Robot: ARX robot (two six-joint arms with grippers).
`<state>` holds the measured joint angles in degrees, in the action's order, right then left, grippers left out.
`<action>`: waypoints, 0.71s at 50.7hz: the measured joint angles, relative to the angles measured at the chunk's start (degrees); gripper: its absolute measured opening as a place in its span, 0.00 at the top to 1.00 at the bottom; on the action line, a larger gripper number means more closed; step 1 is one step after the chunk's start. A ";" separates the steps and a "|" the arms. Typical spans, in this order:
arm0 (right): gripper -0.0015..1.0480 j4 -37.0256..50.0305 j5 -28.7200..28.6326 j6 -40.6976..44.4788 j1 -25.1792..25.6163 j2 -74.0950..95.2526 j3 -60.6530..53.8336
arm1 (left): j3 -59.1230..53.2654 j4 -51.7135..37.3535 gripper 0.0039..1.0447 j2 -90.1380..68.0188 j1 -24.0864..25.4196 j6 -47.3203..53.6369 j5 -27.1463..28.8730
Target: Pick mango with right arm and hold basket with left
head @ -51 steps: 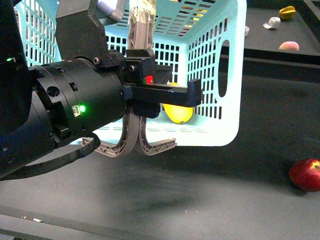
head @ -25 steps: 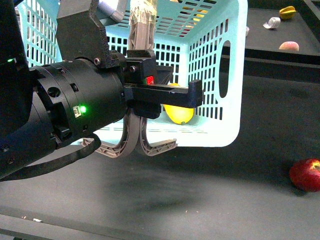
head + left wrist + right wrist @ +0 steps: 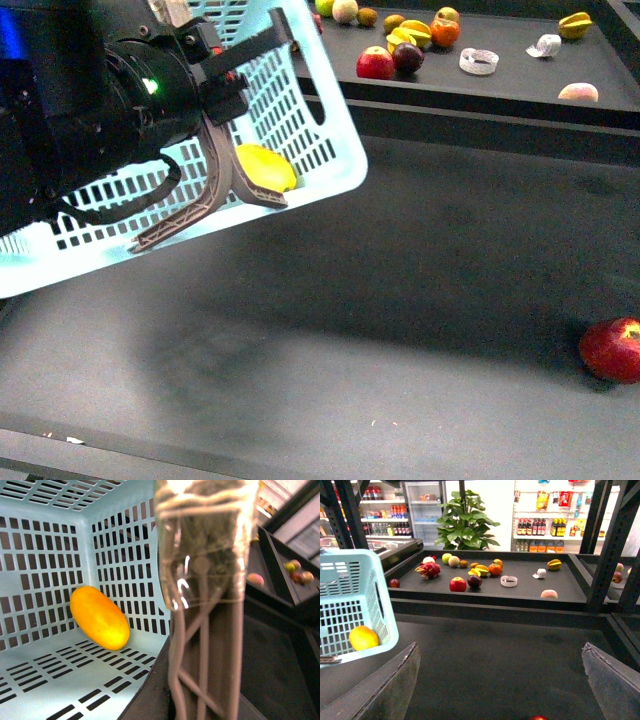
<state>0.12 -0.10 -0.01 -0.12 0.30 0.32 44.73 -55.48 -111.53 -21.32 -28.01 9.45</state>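
Front view shows the left gripper [image 3: 235, 75] up at the handle of the basket [image 3: 300, 160], which hangs tilted off the dark counter [image 3: 400, 330]. How its jaws stand is hidden by the arm body and the basket wall; a grip on the taped handle [image 3: 200, 545] seems likely, since that handle fills the left wrist view right in front of the camera, but I cannot tell for certain.

The mango [image 3: 98, 617] lies inside the basket, below and beside the held handle, resting where floor meets slotted wall. In the right wrist view it shows through the open top in the corner nearest the right gripper [image 3: 502, 680].

The right gripper is wide open and empty, with both fingers far apart, and is well apart from the basket.

Handling, as judged: the mango looks smooth and firm, likely to roll on the tilted floor and to slip under a pinch at its tapered ends. Best taken across its thick middle, from the open top. The basket is stiff, light plastic, and its swing handles let it sway.

Not visible: the handle contact, the second handle's full run, and the mango's underside. An apple [image 3: 612, 350] is cut off at the frame edge.
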 joint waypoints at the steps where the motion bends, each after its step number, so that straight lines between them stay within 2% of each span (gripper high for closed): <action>1: 0.08 0.00 0.00 0.00 0.00 0.00 0.00 | 0.90 0.70 0.95 -0.50 0.50 -1.53 0.70; 12: 0.08 0.00 0.00 0.00 0.00 -0.04 0.00 | 8.57 8.96 0.95 -4.35 4.09 -15.65 6.78; 20: 0.08 0.00 0.00 0.00 0.00 -0.04 0.00 | 12.37 13.33 0.95 -6.80 5.31 -25.83 9.22; 36: 0.08 0.00 0.00 0.00 0.00 -0.04 0.00 | 20.28 16.33 0.95 -14.25 6.88 -44.72 12.72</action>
<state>0.12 -0.10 -0.01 -0.12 0.25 0.32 65.01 -39.16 -125.78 -14.44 -72.73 22.17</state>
